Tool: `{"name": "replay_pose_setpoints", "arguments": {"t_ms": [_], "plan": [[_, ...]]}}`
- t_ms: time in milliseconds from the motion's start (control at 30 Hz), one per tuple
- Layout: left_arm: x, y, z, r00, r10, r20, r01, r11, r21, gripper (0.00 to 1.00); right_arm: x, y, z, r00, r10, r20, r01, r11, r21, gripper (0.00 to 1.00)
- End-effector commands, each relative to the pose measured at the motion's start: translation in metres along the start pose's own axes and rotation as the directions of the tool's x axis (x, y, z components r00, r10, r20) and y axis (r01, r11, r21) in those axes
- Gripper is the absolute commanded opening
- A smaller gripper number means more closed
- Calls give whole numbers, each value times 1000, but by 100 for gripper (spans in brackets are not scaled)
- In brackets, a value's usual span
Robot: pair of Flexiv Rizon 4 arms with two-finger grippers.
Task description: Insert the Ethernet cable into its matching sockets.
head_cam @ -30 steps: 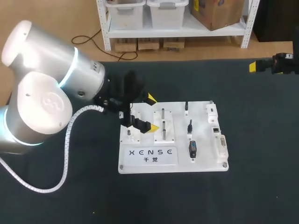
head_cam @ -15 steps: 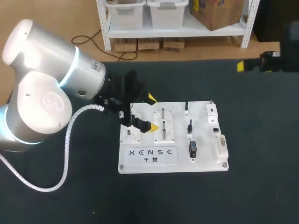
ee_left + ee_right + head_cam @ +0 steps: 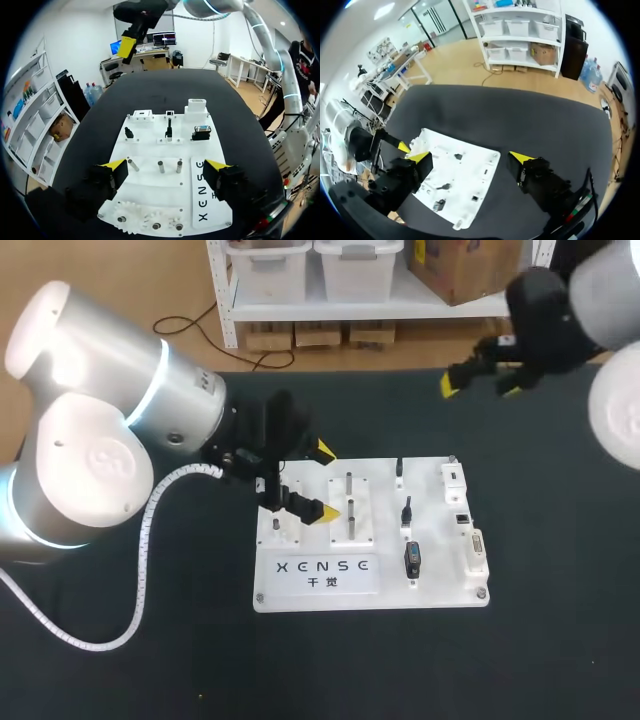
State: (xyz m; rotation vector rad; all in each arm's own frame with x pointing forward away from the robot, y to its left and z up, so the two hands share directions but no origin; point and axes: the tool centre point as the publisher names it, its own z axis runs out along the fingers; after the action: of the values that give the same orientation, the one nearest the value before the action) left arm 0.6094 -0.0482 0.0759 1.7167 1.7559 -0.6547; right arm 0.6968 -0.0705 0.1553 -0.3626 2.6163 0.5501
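One white board on dark table

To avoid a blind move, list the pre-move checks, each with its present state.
1. Left gripper open and empty: ok.
2. Right gripper open and empty: ok.
3. Board lying flat on the table: ok.
4. Right gripper above the board: not ok, it hangs beyond the board's far edge.
5. Ethernet cable identified: cannot tell, the black plugs on the board are too small to tell apart.
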Motion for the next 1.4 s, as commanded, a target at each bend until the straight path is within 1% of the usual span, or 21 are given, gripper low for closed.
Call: {"name": "replay_pose_setpoints", "arguments": {"t_ms": [33,167,300,467,500,633,767,933,1000,1033,1200,1400], "plan": [[0,1,1,1000,0,-5,0,1000,2,100,13,24,6,1000,9,9,-11,974,228,100],[0,1,1,1000,0,-5,0,1000,2,100,26,40,13,999,42,-7,-39,957,288,100],[0,1,1,1000,0,-5,0,1000,2,100,39,53,19,997,61,-41,-43,936,349,100],[0,1,1,1000,0,-5,0,1000,2,100,54,63,29,991,109,-76,-74,928,365,100],[0,1,1,1000,0,-5,0,1000,2,100,58,65,31,988,115,-99,-69,922,381,100],[0,1,1,1000,0,-5,0,1000,2,100,71,68,37,982,139,-129,-76,911,405,100],[0,1,1,1000,0,-5,0,1000,2,100,86,69,44,973,167,-158,-89,908,409,100],[0,1,1,1000,0,-5,0,1000,2,100,104,62,57,968,184,-171,-100,906,412,100],[0,1,1,1000,0,-5,0,1000,2,100,107,60,61,967,190,-168,-111,912,394,100],[0,1,1,1000,0,-5,0,1000,2,100,108,59,64,971,172,-165,-99,921,378,100],[0,1,1,1000,0,-5,0,1000,2,100,111,57,77,971,159,-180,-85,928,362,100],[0,1,1,1000,0,-5,0,1000,2,100,120,59,94,964,160,-212,-80,937,341,100]]}}
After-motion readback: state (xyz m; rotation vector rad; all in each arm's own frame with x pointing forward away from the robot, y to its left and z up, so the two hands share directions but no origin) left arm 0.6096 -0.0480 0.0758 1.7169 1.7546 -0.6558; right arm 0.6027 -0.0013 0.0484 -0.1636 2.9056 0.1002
